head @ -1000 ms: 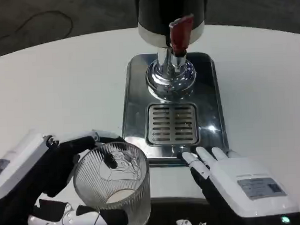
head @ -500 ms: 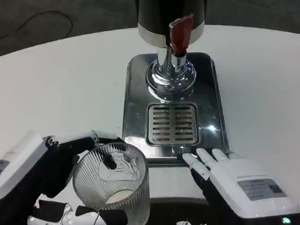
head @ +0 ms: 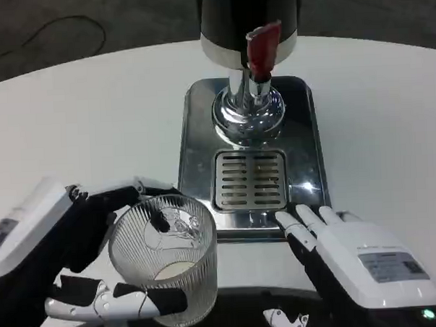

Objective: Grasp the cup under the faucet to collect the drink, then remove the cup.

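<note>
The left hand (head: 59, 261) holds the ribbed glass cup (head: 164, 260) at about 7 o'clock, with fingers around its side. The cup stands upright and has a little pale drink at the bottom. At 12 o'clock, the dispenser (head: 248, 21) with a red tap (head: 262, 49) stands over a metal drip tray (head: 250, 158). The right hand (head: 352, 262) hovers at 5 o'clock above the white tabletop (head: 93, 118), its fingertips near the tray edge.
</note>
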